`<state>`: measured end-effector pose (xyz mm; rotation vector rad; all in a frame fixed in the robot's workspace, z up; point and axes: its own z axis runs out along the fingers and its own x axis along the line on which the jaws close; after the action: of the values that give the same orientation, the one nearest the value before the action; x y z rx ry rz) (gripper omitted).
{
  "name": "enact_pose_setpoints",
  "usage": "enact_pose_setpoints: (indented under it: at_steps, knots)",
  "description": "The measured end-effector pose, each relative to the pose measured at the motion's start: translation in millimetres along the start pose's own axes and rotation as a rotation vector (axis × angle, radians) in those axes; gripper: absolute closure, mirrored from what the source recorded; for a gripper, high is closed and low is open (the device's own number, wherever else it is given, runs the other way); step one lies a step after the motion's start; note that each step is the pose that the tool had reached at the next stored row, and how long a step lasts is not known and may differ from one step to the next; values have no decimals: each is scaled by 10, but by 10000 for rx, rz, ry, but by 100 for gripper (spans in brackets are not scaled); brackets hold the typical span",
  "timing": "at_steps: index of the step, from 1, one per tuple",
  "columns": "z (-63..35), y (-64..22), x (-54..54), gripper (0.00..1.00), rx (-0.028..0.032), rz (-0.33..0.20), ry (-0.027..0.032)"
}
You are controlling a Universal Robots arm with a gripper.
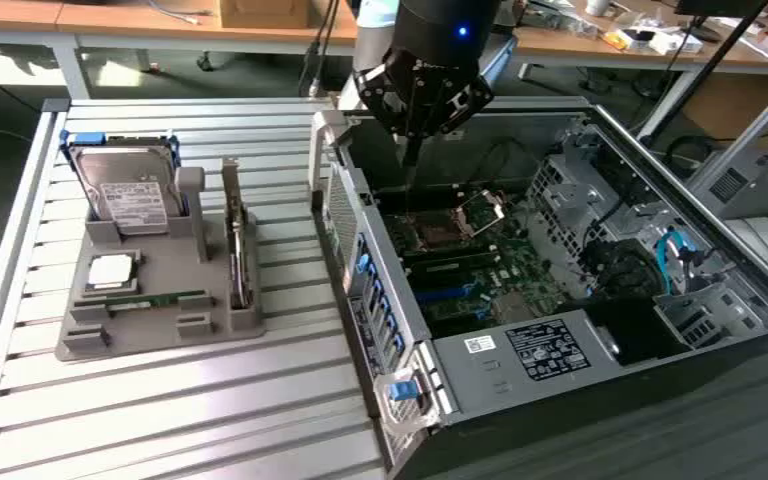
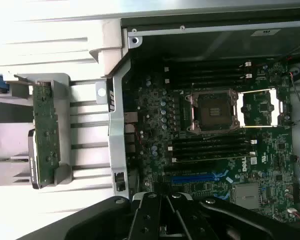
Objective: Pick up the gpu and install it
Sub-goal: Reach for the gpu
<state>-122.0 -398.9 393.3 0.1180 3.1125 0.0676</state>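
Sheet-metal walls of the open computer case [image 1: 377, 300] rim the green motherboard [image 1: 484, 275], with free room above it. At nine o'clock of the case in the exterior view, on the ribbed metal table [image 1: 157, 410], a grey holder [image 1: 157, 330] carries the gpu [image 1: 235, 250] upright on edge, near a boxy hard drive [image 1: 128, 195]. Farther back, the gripper [image 1: 408, 200] hangs clenched on nothing over the board near the CPU socket [image 1: 440, 232], well apart from the gpu.

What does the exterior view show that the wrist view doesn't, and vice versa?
Exterior view: the hard drive's white label and the RAM stick in the grey holder. Wrist view: the gpu's green face, which the exterior view catches edge-on. Both: the gpu standing in that holder, the open CPU socket, and the shut claw over the case.
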Motion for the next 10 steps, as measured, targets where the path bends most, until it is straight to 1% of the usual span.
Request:
enact_pose_setpoints:
  at_steps: [10]
  knots:
    - [-1, -2, 31, 89, 0, 0, 0]
